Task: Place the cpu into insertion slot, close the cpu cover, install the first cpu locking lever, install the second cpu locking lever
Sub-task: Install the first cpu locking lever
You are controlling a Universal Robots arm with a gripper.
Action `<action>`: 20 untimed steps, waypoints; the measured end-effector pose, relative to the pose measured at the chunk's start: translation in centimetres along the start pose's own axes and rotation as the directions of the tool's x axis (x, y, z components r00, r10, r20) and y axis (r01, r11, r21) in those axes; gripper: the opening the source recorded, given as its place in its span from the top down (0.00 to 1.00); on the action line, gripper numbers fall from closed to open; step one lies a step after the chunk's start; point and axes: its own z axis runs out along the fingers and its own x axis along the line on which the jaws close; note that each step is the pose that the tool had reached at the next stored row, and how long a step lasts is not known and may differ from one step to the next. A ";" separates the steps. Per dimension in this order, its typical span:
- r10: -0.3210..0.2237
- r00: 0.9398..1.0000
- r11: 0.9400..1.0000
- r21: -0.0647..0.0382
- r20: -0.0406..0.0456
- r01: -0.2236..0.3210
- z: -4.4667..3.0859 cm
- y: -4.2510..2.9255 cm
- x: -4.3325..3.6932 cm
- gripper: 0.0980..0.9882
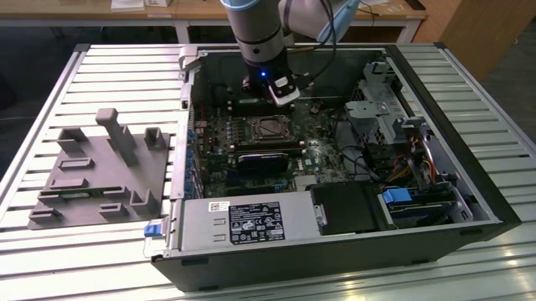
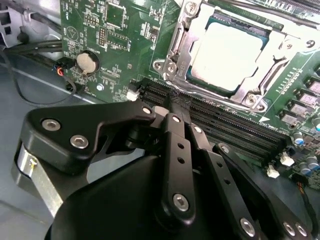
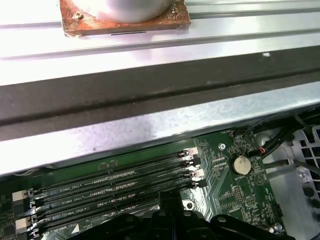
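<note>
Above the memory slots: gripper [image 2: 176, 95], fingers drawn together, holding nothing.
Cpu [image 2: 226, 56]: seated in the insertion slot [image 2: 260, 34], just beyond the memory slots [image 2: 225, 125].
Cpu cover [image 2: 181, 46]: down around the chip.

Camera set-up: one high exterior view, two close wrist views.

The exterior view looks steeply down on the whole open computer case [image 1: 335, 207] from its near side. Both wrist views sit low over the motherboard [image 2: 120, 45], close-up, facing opposite ways; both show the memory slots [image 3: 115, 182] and coin battery [image 2: 87, 62].
</note>
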 end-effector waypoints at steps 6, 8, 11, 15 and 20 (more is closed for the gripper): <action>0.004 0.999 1.000 0.025 -0.032 -0.003 0.06 0.02 -0.13 0.99; 0.005 0.999 0.999 0.043 -0.050 -0.003 0.09 0.04 -0.22 0.99; 0.006 0.998 0.997 0.073 -0.069 -0.001 0.14 0.07 -0.38 0.99; 0.002 0.997 0.992 0.124 -0.081 0.008 0.21 0.13 -0.64 0.99; 0.000 0.995 0.983 0.182 -0.096 0.017 0.31 0.21 -1.02 0.99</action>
